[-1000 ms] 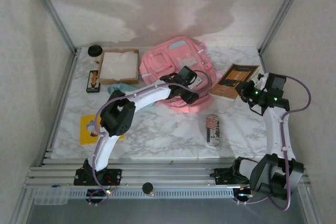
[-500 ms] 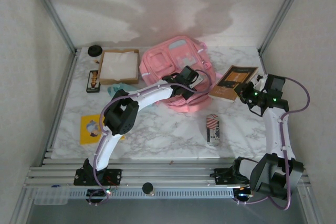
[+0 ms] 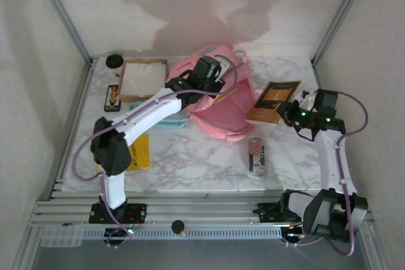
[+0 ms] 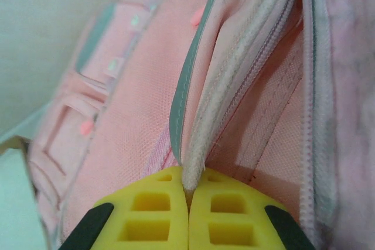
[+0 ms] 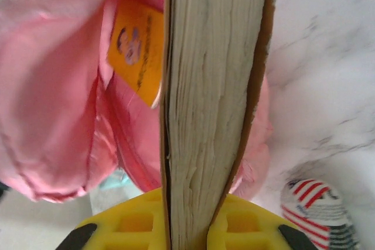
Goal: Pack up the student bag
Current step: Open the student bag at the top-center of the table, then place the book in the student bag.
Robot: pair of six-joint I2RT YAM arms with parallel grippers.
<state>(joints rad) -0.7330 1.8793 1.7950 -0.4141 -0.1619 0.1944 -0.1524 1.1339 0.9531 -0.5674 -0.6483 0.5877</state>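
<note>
The pink student bag [image 3: 218,110] stands at the back middle of the table, its upper edge lifted. My left gripper [image 3: 214,80] is above it, shut on the bag's zip rim. In the left wrist view the yellow fingers [image 4: 146,221] pinch that pale zip edge [image 4: 202,144], with the gripper [image 4: 188,194] right at the opening. My right gripper [image 3: 291,110] is shut on a brown book [image 3: 271,100], held just right of the bag. The right wrist view has the book's page edge [image 5: 208,103] upright in the gripper [image 5: 187,218], with the bag [image 5: 53,92] behind it.
A shallow cardboard box [image 3: 144,79], a black round object [image 3: 114,61] and a small stand [image 3: 112,97] are at the back left. A yellow booklet [image 3: 140,152] and a teal pouch [image 3: 169,120] lie left of the bag. A striped case [image 3: 256,156] lies in front.
My left gripper shut on the bag's rim and rose up and back, pulling the bag's edge up. The right gripper moved the book slightly left toward the bag.
</note>
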